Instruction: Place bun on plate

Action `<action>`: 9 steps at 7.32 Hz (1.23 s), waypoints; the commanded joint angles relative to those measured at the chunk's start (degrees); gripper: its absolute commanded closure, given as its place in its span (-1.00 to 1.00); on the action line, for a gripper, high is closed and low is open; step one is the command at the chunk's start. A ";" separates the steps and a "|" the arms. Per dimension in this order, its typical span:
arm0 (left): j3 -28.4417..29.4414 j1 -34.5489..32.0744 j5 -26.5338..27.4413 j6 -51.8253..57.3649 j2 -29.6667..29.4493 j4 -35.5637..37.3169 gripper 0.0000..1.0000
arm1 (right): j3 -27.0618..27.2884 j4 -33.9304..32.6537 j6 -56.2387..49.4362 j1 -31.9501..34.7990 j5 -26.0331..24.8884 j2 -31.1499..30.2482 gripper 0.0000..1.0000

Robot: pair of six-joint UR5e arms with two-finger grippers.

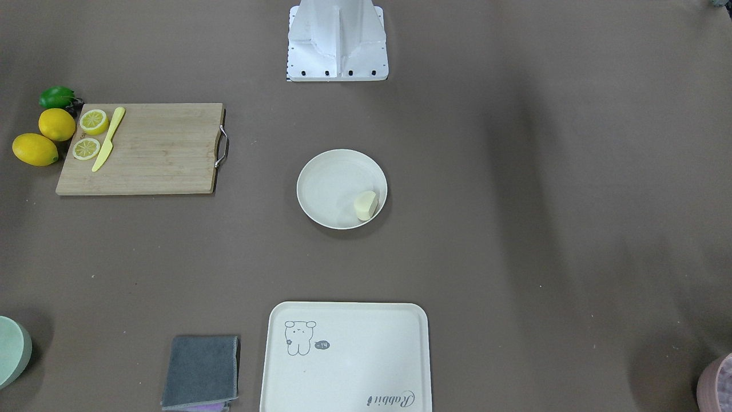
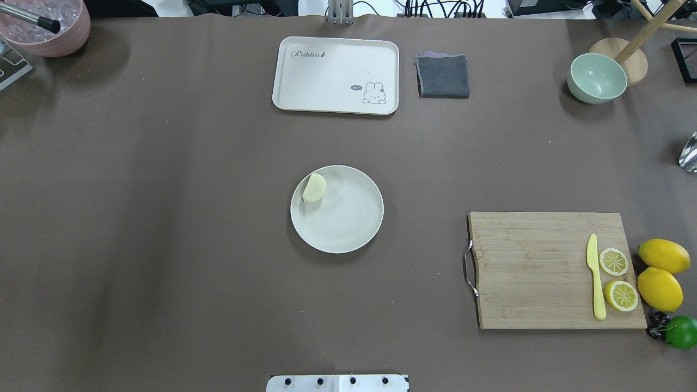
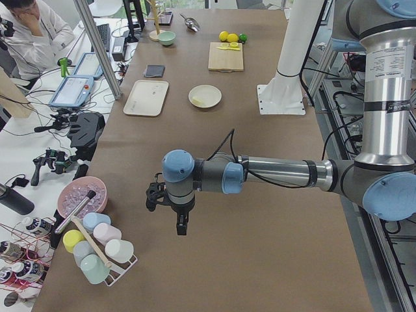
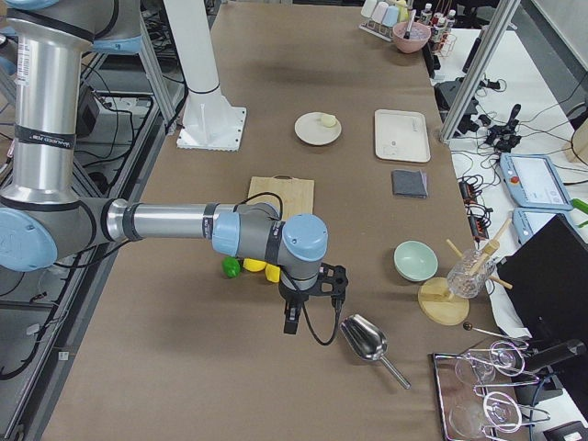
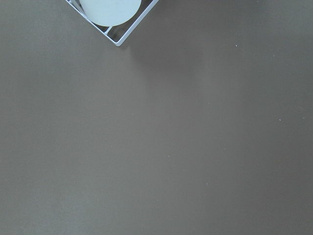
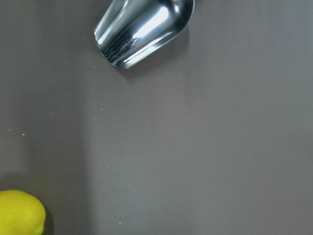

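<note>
Jaws first: both pairs show only in the two side views, pointing down over the surface (image 2: pixel 163 218), and I cannot tell from there whether either pair is wide or narrow. My left arm (image 3: pixel 273 172) reaches out over the end of the surface on my left. Its jaws hang above bare brown cover, close to a rack of cups (image 3: pixel 97 255) and a pink bowl (image 3: pixel 81 195). The left wrist view gives only that brown cover and one corner of the rack (image 5: pixel 117 34). My right arm (image 4: pixel 175 222) reaches over the opposite end, and its jaws hang between the lemons (image 4: pixel 262 268) and a metal scoop (image 4: pixel 366 340). The right wrist view shows the scoop's mouth (image 6: pixel 146 29) at the top and one lemon (image 6: pixel 19 213) at the bottom corner. Nothing is held in either pair as far as the side views let me see. The bun (image 2: pixel 314 187) lies well apart from both pairs, in the middle of the surface, on the plate (image 2: pixel 343 218). It sits just inside the rim on the far side toward my left, and the rest of the plate is bare. Beyond the plate lie a cream tray (image 2: pixel 336 75) and a folded grey cloth (image 2: pixel 442 76). A wooden board (image 2: pixel 544 272) with a yellow knife (image 2: pixel 595 277) and two lemon halves (image 2: pixel 613 261) lies to my right.
</note>
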 commanded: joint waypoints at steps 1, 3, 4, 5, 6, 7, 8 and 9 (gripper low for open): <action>-0.09 -0.01 0.03 0.12 0.06 -0.01 -0.96 | 0.77 0.14 -0.73 -0.04 -2.86 -0.35 -1.00; -0.18 0.08 0.03 0.12 -0.02 -0.10 -0.97 | 0.68 0.05 -0.73 -0.22 -2.86 -0.35 -1.00; -0.27 0.00 0.03 0.03 -0.03 -0.18 -0.96 | 0.68 0.05 -0.73 -0.22 -2.86 -0.35 -1.00; -0.44 0.08 0.03 0.12 -0.03 -0.18 -0.96 | 0.77 0.05 -0.73 -0.22 -2.77 -0.35 -1.00; -0.62 0.08 -0.06 0.12 0.06 -0.18 -0.96 | 0.77 0.05 -0.73 -0.31 -2.77 -0.17 -1.00; -0.62 0.08 -0.06 0.12 0.15 -0.18 -0.96 | 0.77 0.05 -0.73 -0.92 -2.77 -0.08 -1.00; -0.53 0.00 -0.06 0.21 0.76 -0.18 -0.97 | 0.94 0.05 -0.73 -1.18 -2.68 0.00 -1.00; -0.45 0.08 -0.06 0.21 0.94 -0.18 -0.97 | 1.12 0.05 -0.73 -1.45 -2.68 0.09 -1.00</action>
